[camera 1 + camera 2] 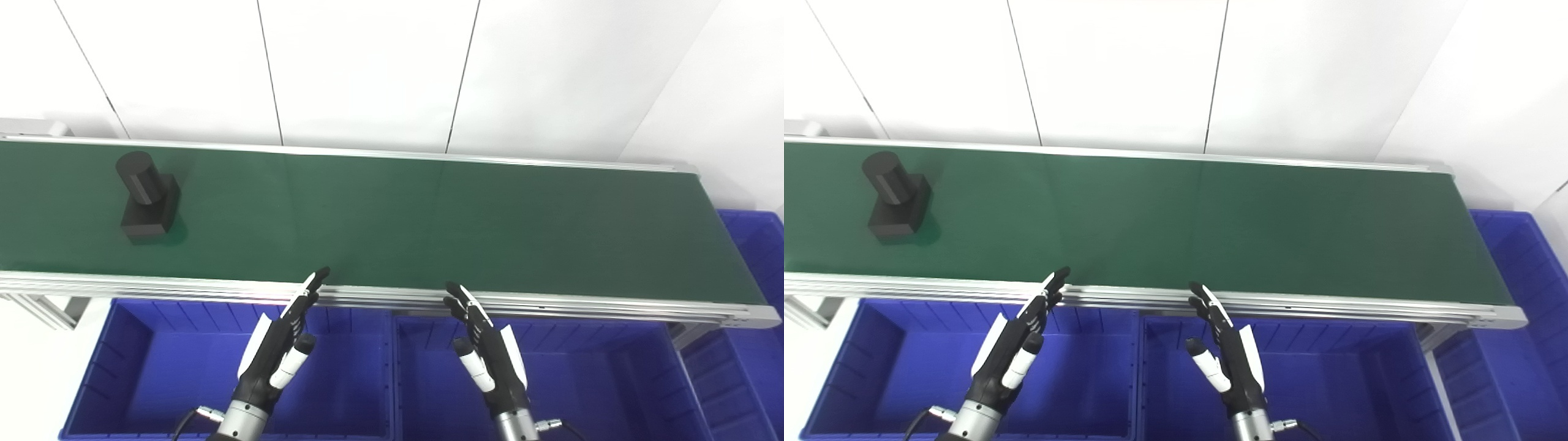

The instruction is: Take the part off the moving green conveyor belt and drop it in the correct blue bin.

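Note:
A black part (147,197), a cylinder standing on a square block, rides the green conveyor belt (429,220) at its far left. My left hand (278,346) hovers open over the left blue bin (153,373), fingertips reaching the belt's near rail, well to the right of the part. My right hand (487,349) is open too, above the middle blue bin (582,380), fingers straight and pointing at the belt. Neither hand holds anything.
A third blue bin (756,294) sits past the belt's right end. The belt's aluminium frame (392,297) runs between the hands and the belt surface. White wall panels (367,67) stand behind the belt.

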Controlling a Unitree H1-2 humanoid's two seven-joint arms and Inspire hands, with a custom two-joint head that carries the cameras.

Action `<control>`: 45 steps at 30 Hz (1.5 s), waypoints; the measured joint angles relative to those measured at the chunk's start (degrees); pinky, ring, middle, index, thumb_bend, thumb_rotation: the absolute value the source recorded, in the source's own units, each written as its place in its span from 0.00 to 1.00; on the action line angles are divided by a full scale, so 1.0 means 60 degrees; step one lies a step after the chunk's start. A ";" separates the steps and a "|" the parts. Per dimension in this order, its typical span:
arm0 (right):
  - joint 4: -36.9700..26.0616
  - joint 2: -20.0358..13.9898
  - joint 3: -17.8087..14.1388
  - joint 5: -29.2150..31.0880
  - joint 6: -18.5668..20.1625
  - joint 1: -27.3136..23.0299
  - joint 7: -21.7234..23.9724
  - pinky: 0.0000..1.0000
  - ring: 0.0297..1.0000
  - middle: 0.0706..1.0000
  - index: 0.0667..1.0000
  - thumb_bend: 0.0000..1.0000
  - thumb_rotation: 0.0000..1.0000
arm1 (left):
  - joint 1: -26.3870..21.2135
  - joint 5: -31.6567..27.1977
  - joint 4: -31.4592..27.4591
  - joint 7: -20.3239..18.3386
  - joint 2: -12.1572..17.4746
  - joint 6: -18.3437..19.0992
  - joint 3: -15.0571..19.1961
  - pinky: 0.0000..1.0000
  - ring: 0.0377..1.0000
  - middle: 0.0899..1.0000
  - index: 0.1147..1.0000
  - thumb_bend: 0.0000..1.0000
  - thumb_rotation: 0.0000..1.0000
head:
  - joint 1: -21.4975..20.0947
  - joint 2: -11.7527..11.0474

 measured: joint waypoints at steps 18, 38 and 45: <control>0.0554 0.0020 -0.0298 0.0253 -0.0088 -0.0537 0.0181 0.90 0.89 0.92 0.90 0.78 0.92 | -0.0590 0.0099 0.0647 0.0006 -0.0073 -0.0002 0.0102 0.98 0.99 0.99 0.94 0.78 1.00 | -0.0015 -0.0249; -0.0945 -0.0028 -0.0901 0.0681 -0.0083 0.0399 0.0935 0.86 0.85 0.88 0.88 0.78 0.90 | 0.0041 -0.0115 -0.0263 -0.0041 -0.0087 -0.0013 0.0082 1.00 0.99 0.98 0.95 0.80 0.99 | 0.0088 -0.0396; -0.0371 0.0006 -0.1190 0.0682 -0.0083 0.0065 0.1224 0.88 0.87 0.88 0.89 0.80 0.91 | -0.0380 -0.0041 0.0399 -0.0014 -0.0139 -0.0032 0.0026 0.99 0.99 0.99 0.95 0.79 0.98 | 0.0715 -0.0396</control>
